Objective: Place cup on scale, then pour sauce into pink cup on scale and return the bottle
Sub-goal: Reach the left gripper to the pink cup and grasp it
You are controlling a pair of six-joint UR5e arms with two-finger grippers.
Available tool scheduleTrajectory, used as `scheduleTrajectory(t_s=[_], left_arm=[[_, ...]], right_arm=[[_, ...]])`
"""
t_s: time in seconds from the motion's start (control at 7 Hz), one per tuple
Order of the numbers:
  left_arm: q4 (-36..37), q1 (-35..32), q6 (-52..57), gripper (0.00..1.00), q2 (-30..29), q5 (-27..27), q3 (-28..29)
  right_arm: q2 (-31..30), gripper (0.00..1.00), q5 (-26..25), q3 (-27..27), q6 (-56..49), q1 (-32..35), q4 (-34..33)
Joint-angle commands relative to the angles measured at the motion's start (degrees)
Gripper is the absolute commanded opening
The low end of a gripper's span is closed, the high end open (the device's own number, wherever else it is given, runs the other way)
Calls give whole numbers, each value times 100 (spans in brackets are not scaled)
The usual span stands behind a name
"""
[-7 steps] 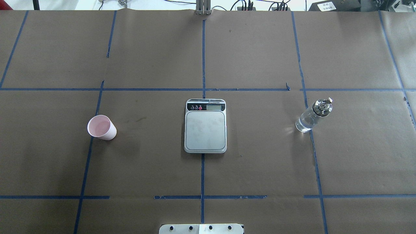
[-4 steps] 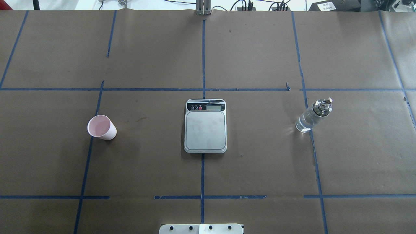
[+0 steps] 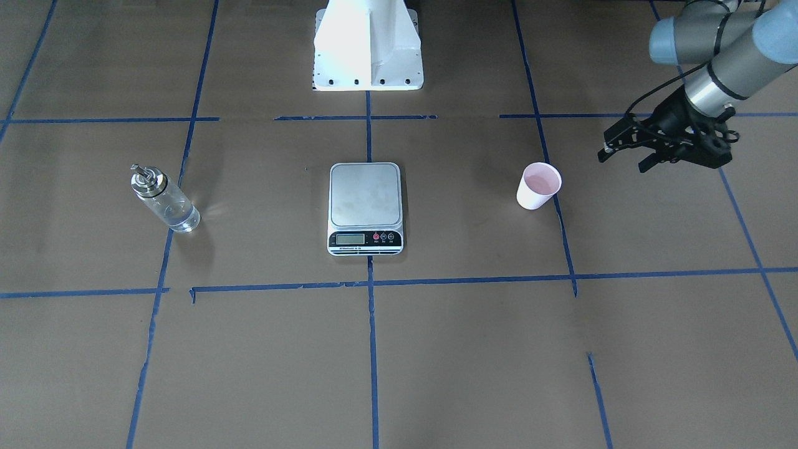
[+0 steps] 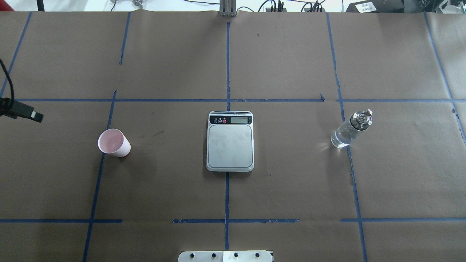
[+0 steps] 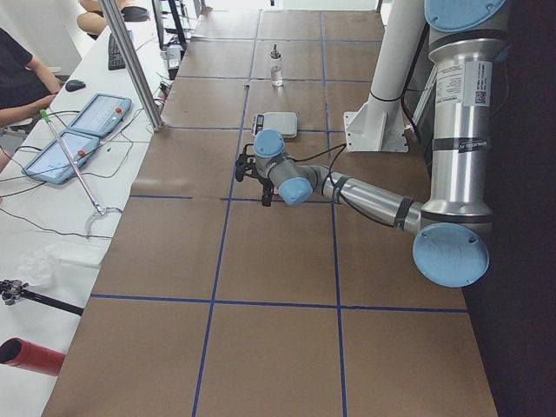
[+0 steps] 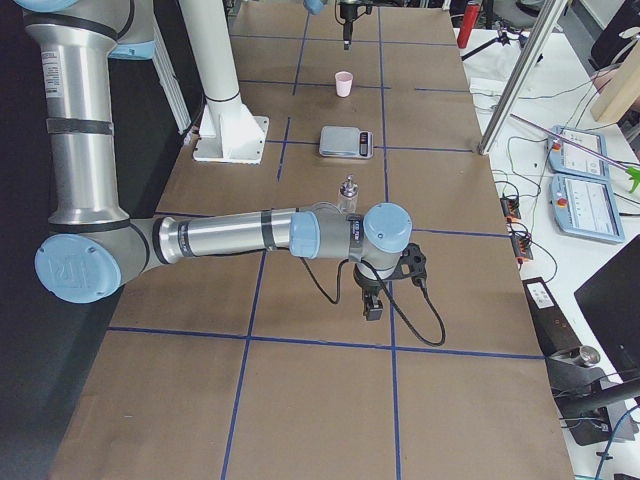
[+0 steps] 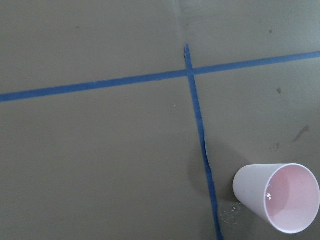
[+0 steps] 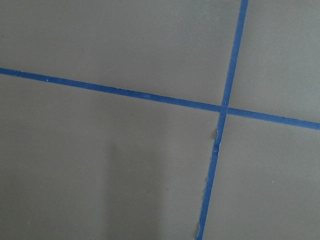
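The pink cup (image 3: pixel 538 185) stands upright on the brown paper, apart from everything; it also shows in the overhead view (image 4: pixel 114 142) and at the lower right of the left wrist view (image 7: pixel 277 197). The scale (image 3: pixel 365 194) lies bare at the table's middle (image 4: pixel 230 146). The glass bottle (image 3: pixel 163 201) with its metal cap stands upright on the right side (image 4: pixel 350 130). My left gripper (image 3: pixel 623 162) hangs open and empty above the table, outward of the cup and not touching it. My right gripper (image 6: pixel 372 300) shows only in the exterior right view, low over bare paper; it is open and empty.
The robot's white base (image 3: pixel 368 43) stands behind the scale. Blue tape lines (image 4: pixel 227 100) divide the brown paper into squares. A black part of the left arm's end (image 4: pixel 22 111) pokes in at the overhead view's left edge. Operators' tablets (image 5: pixel 87 122) lie beyond the far edge.
A black part of the left arm's end has come into the overhead view at its left edge. The cup, scale and bottle have not moved.
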Motion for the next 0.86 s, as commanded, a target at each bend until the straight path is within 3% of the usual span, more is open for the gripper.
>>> scheduleTrajectory(t_s=[0.0,0.43,0.71], left_arm=[[-63,732,-869,100,-405,558,154],[-54,779,-1021,100,-469,568,348],[-54,814,-1021,98,-583,603,585]], right_arm=[[-1,100,1,67,-22,-30,0],[8,100,53,67,-4,-30,-8],[-9,100,350,32,14,-30,-17]])
